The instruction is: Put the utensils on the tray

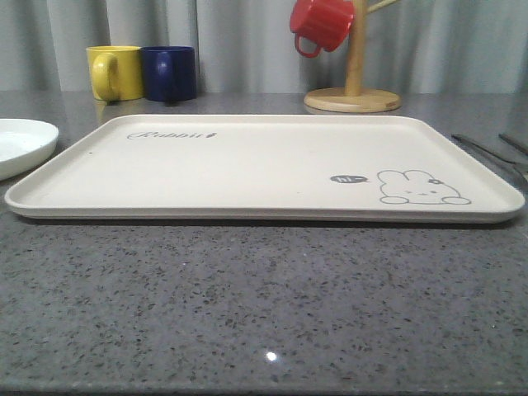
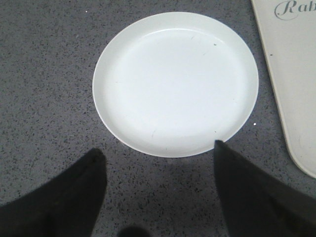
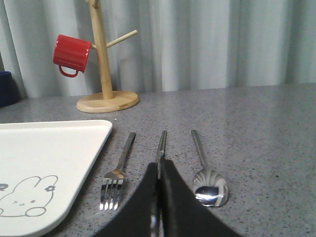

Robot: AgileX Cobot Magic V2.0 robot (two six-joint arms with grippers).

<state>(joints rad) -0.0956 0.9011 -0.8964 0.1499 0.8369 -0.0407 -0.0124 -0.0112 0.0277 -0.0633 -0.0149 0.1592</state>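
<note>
The cream tray [image 1: 247,165] with its rabbit drawing lies flat on the grey counter with nothing on it, and its corner [image 3: 44,148] also shows in the right wrist view. To its right lie three silver utensils side by side: a fork [image 3: 118,170], a knife [image 3: 161,143] and a spoon [image 3: 207,182]. My right gripper [image 3: 159,165] is shut on the near end of the knife, whose far end stretches away along the counter. My left gripper [image 2: 157,148] hangs open over bare counter at the rim of a round white plate [image 2: 175,81].
A wooden mug tree [image 1: 353,82] with a red mug [image 1: 320,25] stands behind the tray. A yellow mug [image 1: 114,73] and a dark blue mug [image 1: 169,73] sit at the back left. The white plate [image 1: 21,144] lies left of the tray.
</note>
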